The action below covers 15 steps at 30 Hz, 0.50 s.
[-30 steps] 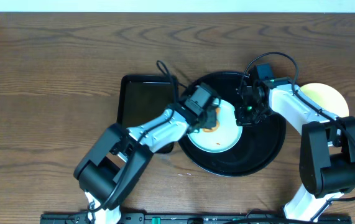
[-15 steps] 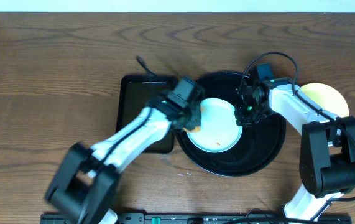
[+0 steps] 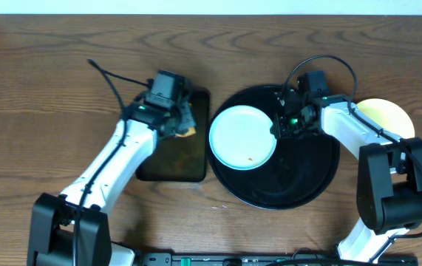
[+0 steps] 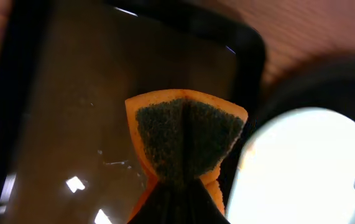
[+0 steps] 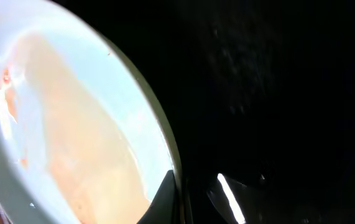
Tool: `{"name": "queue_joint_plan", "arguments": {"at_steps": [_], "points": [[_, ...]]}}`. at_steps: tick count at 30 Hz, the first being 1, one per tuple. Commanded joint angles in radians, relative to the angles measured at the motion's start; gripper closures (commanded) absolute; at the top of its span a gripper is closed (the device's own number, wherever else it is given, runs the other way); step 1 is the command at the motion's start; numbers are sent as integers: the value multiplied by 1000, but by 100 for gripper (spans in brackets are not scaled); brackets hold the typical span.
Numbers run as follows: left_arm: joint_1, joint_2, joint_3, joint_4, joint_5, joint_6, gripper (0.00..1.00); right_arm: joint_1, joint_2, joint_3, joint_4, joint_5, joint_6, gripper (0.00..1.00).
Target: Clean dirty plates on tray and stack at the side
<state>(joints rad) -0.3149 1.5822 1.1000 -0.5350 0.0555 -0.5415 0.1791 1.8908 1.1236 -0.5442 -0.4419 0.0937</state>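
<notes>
A pale blue-mint plate (image 3: 242, 137) sits at the left side of the round black tray (image 3: 307, 177), with a small orange speck near its front. My right gripper (image 3: 279, 124) is shut on the plate's right rim; the wrist view shows the jaws (image 5: 174, 193) pinching the rim of the tilted plate (image 5: 71, 124), which carries faint orange smears. A pale yellow plate (image 3: 388, 117) lies on the table right of the tray, partly behind my right arm. My left gripper (image 3: 183, 122) is shut on an orange sponge (image 4: 186, 140) with a dark scouring face. No third plate shows.
A smaller rectangular black tray (image 3: 170, 159) lies left of the round tray; the sponge hangs over its far right part (image 4: 71, 124). The plate's left edge (image 4: 308, 168) sits close to it. Wood table surrounds both trays.
My left arm swung left with the sponge, off the plate and over the rectangular tray. The plate shifted left and toward the far side in my right gripper's hold.
</notes>
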Motion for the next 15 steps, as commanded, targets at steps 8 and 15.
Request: {"name": "queue_joint_plan", "arguments": {"at_steps": [8, 15], "points": [[50, 2, -19, -14, -19, 18, 92, -26, -206, 2, 2, 66, -77, 99], [50, 2, -21, -14, -20, 18, 92, -5, -290, 2, -262, 257, -34, 99]]}}
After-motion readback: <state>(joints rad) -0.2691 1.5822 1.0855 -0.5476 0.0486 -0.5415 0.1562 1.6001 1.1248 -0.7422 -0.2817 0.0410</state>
